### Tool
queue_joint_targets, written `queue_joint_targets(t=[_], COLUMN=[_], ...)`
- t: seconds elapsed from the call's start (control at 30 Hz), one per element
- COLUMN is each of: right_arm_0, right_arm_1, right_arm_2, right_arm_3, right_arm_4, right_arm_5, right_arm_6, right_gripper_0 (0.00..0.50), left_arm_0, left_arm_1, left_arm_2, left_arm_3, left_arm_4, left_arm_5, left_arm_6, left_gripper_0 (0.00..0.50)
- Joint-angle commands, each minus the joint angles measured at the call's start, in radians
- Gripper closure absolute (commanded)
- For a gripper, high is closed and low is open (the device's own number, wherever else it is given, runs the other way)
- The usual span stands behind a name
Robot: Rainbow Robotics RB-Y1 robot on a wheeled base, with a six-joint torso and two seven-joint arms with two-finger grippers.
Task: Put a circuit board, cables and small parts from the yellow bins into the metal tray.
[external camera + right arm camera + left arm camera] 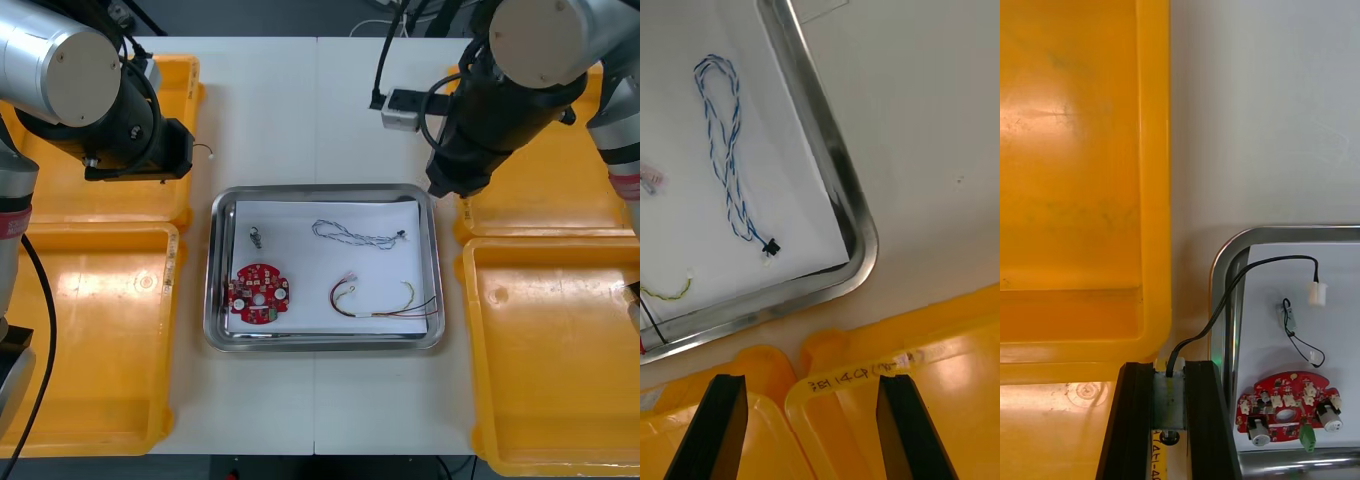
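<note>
The metal tray (pixel 224 335), white inside, holds a round red circuit board (pixel 259 293), a small metal part (pixel 256 237), a twisted blue and white cable (pixel 360 235) and a red and yellow cable (pixel 382 300). My left gripper (pixel 1169 420) hovers over the inner edge of the far left yellow bin (pixel 60 185), shut on a black cable (pixel 1225 296). That cable's white connector (pixel 1317 292) dangles toward the tray's far left corner. My right gripper (pixel 811 431) stands open with nothing between its fingers, above the two right bins (pixel 910 405) just off the tray's far right corner.
The near left bin (pixel 90 340) and near right bin (pixel 550 350) look bare inside. A pale camera with a black lead is fixed to my right arm (pixel 480 140).
</note>
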Motion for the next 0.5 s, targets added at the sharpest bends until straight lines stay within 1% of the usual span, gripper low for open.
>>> queue_joint_targets(t=[0.03, 0.1, 0.2, 0.3, 0.5], right_arm_0=[-0.036, -0.024, 0.025, 0.061, 0.139], right_arm_1=[-0.084, -0.099, -0.135, -0.161, -0.211], right_arm_2=[-0.017, -0.02, -0.024, -0.035, -0.086], right_arm_3=[-0.118, -0.148, -0.217, -0.263, -0.348], right_arm_4=[-0.008, -0.009, -0.002, 0.0, -0.008], right_arm_5=[0.004, 0.004, 0.004, 0.004, 0.004], right_arm_6=[-0.122, -0.163, -0.264, -0.335, -0.494], right_gripper_0=[0.0, 0.0, 0.0, 0.0, 0.0], left_arm_0=[0.003, 0.003, 0.003, 0.001, 0.0], left_arm_1=[-0.012, -0.01, -0.012, -0.012, -0.013], left_arm_2=[-0.015, -0.015, -0.015, -0.02, -0.058], left_arm_3=[-0.039, -0.039, -0.039, -0.039, -0.039], left_arm_4=[0.008, 0.01, 0.018, 0.022, 0.019], left_arm_5=[0.007, 0.007, 0.007, 0.007, 0.007], left_arm_6=[0.093, 0.095, 0.101, 0.109, 0.138], left_gripper_0=[0.5, 0.5, 0.5, 0.5, 0.5])
